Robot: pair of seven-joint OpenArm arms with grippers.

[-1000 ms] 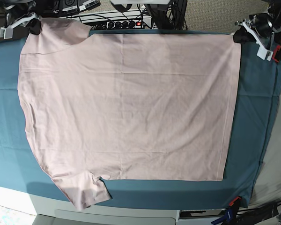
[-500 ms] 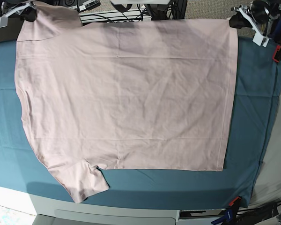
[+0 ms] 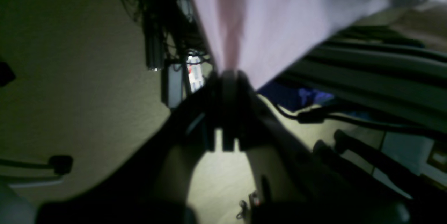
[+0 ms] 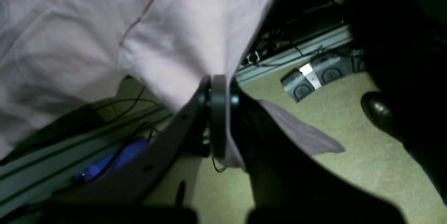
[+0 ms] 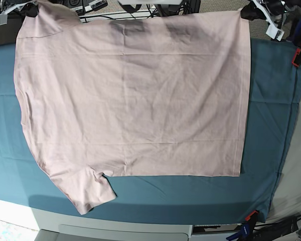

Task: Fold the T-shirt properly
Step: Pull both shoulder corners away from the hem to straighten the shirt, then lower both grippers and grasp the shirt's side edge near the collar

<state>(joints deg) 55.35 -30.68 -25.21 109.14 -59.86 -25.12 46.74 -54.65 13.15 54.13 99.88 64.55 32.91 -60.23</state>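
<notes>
Left wrist view: left gripper (image 3: pixel 226 77), jaws closed tight on a pinch of the T-shirt (image 3: pixel 279 17). Pink cloth rises from the jaws in a taut, creased sheet. Beyond the shirt's edge, carpet floor (image 3: pixel 70 77) and dark cables (image 3: pixel 349 117), blurred.

Right wrist view: right gripper (image 4: pixel 218 87), jaws closed on the shirt (image 4: pixel 87 42) close to a stitched seam. One loose flap of cloth hangs past the jaws on the far side. Behind the shirt, a metal rail and a grey power strip (image 4: pixel 319 75) on the carpet.

Base view: T-shirt (image 5: pixel 135 95), plain pink side up, spread flat over most of the teal sheet (image 5: pixel 271 125). Right gripper (image 5: pixel 30 9) grips the shirt's far corner at the sleeve end; left gripper (image 5: pixel 248 12) grips the far corner at the hem end. The shirt's far edge reaches past the sheet's far edge. One short sleeve juts from the shirt's near edge. Orange clamp (image 5: pixel 250 217) at the sheet's near corner.
</notes>
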